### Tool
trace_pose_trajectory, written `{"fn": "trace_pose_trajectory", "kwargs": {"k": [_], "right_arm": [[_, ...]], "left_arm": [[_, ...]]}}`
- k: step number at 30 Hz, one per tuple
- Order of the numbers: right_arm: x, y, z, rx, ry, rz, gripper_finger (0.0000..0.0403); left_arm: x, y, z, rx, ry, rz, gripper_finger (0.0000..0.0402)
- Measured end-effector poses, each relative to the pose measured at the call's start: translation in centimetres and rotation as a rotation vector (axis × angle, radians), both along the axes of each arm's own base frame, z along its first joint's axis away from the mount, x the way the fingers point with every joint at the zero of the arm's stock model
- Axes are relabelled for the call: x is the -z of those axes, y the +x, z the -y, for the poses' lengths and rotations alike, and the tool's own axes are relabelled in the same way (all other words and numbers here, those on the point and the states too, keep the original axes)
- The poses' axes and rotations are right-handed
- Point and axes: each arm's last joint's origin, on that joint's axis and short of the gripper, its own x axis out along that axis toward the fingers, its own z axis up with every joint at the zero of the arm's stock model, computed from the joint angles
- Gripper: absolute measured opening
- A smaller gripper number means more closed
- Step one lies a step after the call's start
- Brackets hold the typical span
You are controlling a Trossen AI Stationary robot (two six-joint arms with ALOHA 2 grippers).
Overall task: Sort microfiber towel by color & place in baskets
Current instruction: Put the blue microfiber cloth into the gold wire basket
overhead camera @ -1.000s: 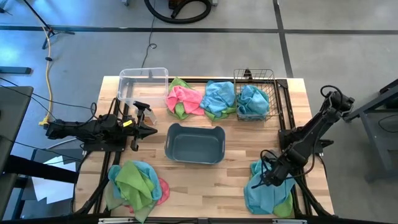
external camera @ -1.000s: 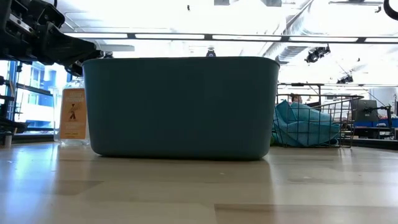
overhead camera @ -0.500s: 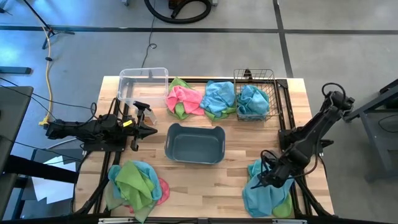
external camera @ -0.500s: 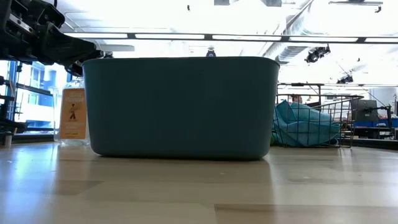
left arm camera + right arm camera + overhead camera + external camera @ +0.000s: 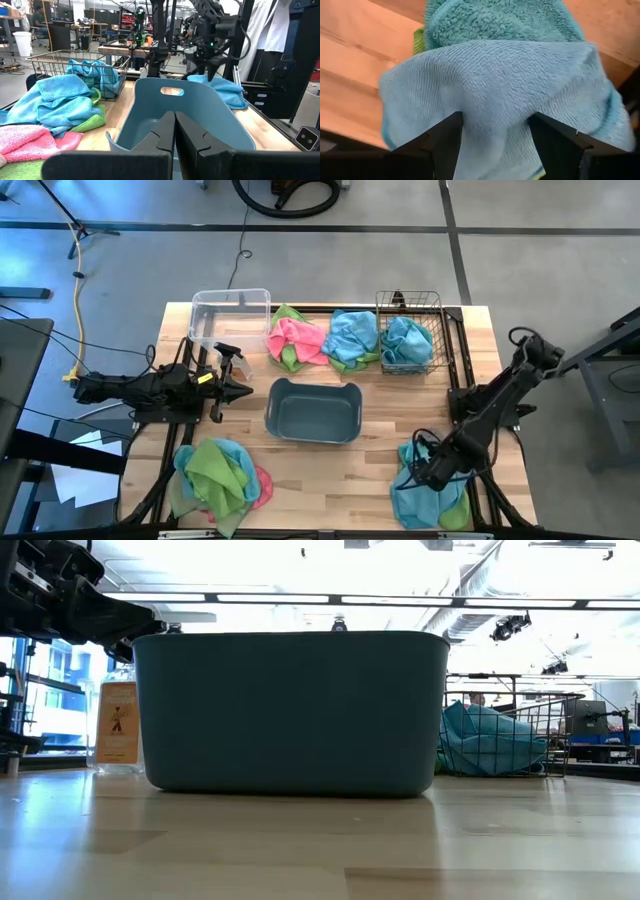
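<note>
The right tool (image 5: 428, 472) hovers just above a blue towel (image 5: 495, 95), its jaws part open with nothing gripped between them yet. This towel tops a pile to the right of the grey-blue tub (image 5: 313, 411) and nearer the surface's (image 5: 310, 470) front edge. The left tool (image 5: 243, 391), jaws closed on nothing, is held just left of the tub. Behind the tub are seen the clear bin (image 5: 229, 319) and the wire basket (image 5: 411, 330), blue towels inside the latter.

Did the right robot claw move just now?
Yes. The right gripper moved over the blue towel pile toward the table's near edge, away from the wire basket.
</note>
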Motion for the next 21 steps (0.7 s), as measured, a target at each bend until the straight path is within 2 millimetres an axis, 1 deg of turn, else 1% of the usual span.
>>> {"fn": "trace_pose_trajectory", "kwargs": {"k": [4, 6, 8, 9, 11, 13, 14, 17, 21], "right_arm": [[1.1, 0.4, -0.4, -0.027, -0.029, -0.013, 0.0226], [1.5, 0.5, -0.6, -0.059, -0.046, -0.021, 0.0213], [1.8, 0.6, -0.6, -0.098, -0.051, -0.033, 0.0185], [1.8, 0.6, -0.6, -0.104, -0.053, -0.034, 0.0163], [1.4, 0.7, -0.7, -0.135, -0.058, -0.032, 0.0105], [0.2, 0.8, -0.9, -0.182, -0.063, -0.029, 0.0036], [-0.6, 0.8, -0.9, -0.208, -0.067, -0.029, 0.0019], [-3.7, 0.9, -1.1, -0.292, -0.063, -0.021, 0.0023], [-9.2, 0.8, -0.8, -0.411, -0.052, 0.066, 0.0005]], "left_arm": [[0.0, 0.0, 0.0, 0.0, 0.0, 0.0, 0.0], [0.0, 0.0, 0.0, 0.0, 0.0, 0.0, 0.0], [0.0, 0.0, 0.0, 0.0, 0.0, 0.0, 0.0], [0.0, 0.0, 0.0, 0.0, 0.0, 0.0, 0.0], [0.0, 0.0, 0.0, 0.0, 0.0, 0.0, 0.0], [0.0, 0.0, 0.0, 0.001, 0.0, 0.0, 0.0], [0.0, 0.0, 0.0, 0.0, 0.0, 0.0, 0.0], [0.0, 0.0, 0.0, 0.0, 0.0, 0.001, 0.0], [0.0, 0.0, 0.0, 0.0, 0.0, 0.001, 0.0]]}}
